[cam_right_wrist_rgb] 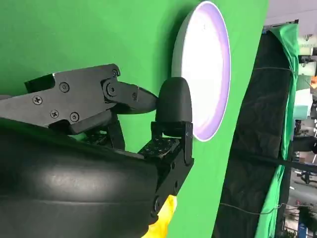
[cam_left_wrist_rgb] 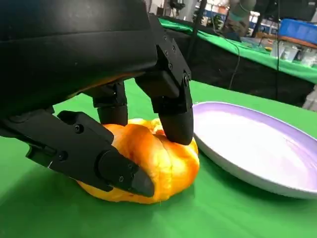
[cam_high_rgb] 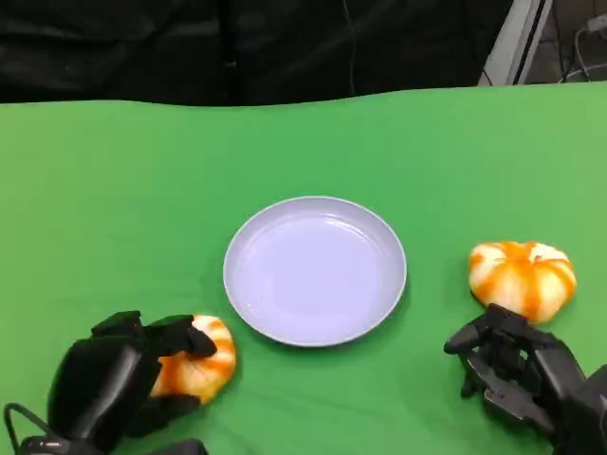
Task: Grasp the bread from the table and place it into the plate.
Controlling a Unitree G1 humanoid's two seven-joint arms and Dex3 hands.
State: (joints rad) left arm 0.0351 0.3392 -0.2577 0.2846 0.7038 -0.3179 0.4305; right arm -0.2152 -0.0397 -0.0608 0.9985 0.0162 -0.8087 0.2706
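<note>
On the green table [cam_high_rgb: 114, 218], just beside the empty plate [cam_high_rgb: 315, 270], one bread [cam_high_rgb: 201, 361] is grasped by the left hand [cam_high_rgb: 119, 384] but not yet lifted. A second bread [cam_high_rgb: 523, 278] lies untouched beyond the right hand [cam_high_rgb: 517, 368], whose fingers are curled around nothing.

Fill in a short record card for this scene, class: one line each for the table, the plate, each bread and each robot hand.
table: green cloth
plate: pale lilac, round, empty, mid-table
left bread: orange-striped bun, on the cloth beside the plate, not in it
right bread: orange-striped bun, on the cloth, right of the plate
left hand: fingers closed around the left bread
right hand: just short of the right bread, holding nothing
</note>
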